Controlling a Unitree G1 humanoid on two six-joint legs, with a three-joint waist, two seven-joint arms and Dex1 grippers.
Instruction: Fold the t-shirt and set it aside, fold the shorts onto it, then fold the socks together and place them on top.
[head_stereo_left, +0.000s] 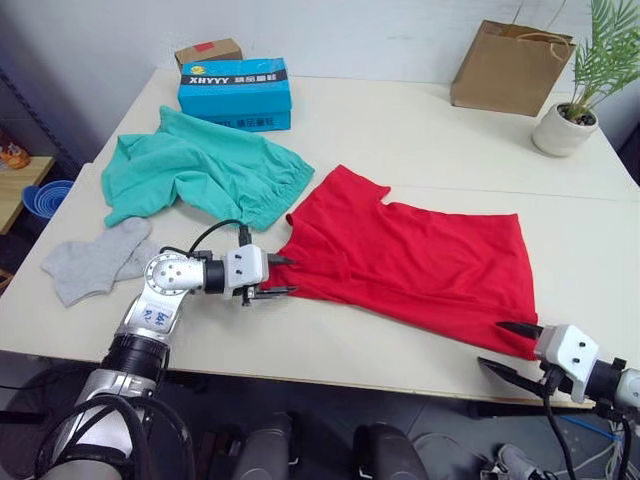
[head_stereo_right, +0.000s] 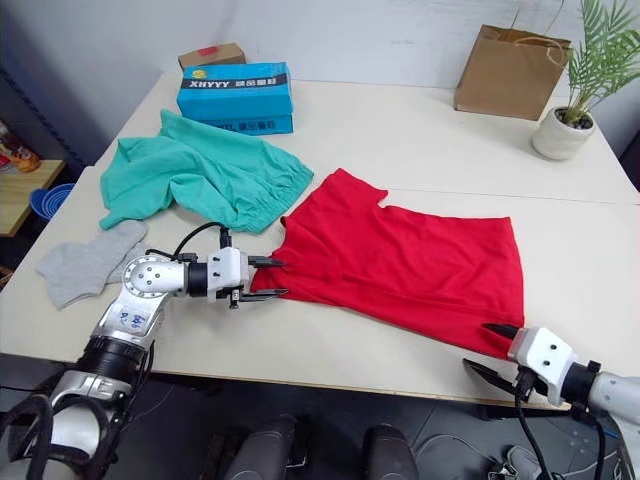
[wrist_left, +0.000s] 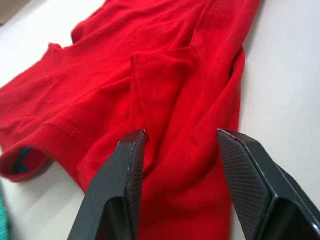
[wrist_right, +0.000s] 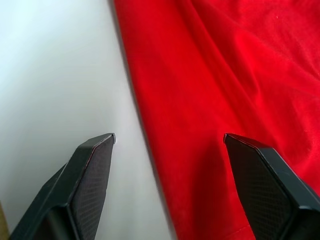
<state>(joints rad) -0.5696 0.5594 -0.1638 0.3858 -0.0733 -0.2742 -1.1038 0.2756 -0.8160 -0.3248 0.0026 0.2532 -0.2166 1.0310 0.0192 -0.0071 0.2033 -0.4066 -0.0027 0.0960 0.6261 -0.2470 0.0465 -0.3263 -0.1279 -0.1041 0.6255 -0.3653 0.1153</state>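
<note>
Right pincer (head_stereo_left: 510, 345): nearest the camera, at the near edge of the surface (head_stereo_left: 420, 130); fingers wide apart, holding nothing, straddling the hem corner of the t-shirt (head_stereo_left: 420, 262).
Left pincer (head_stereo_left: 278, 275): fingers parted, nothing gripped, tips at the shirt's left side by a sleeve fold. Judged: both set to take opposite ends for the next fold.
T-shirt: largest item, spread mid-surface, skewed, with a crease near the left pincer; near side already folded in.
Shorts (head_stereo_left: 195, 175): crumpled at far left, just beside the shirt's collar end, touching a blue box (head_stereo_left: 236, 93).
Socks (head_stereo_left: 95, 260): smallest, side by side at the near-left edge, beside the left arm.
Edges: shirt's lower hem lies close to the near edge, so the right pincer has little surface under it.
Open room: wide bare stretch far right, before the paper bag (head_stereo_left: 510, 68) and potted plant (head_stereo_left: 570, 120); judged suitable for setting the stack aside.
</note>
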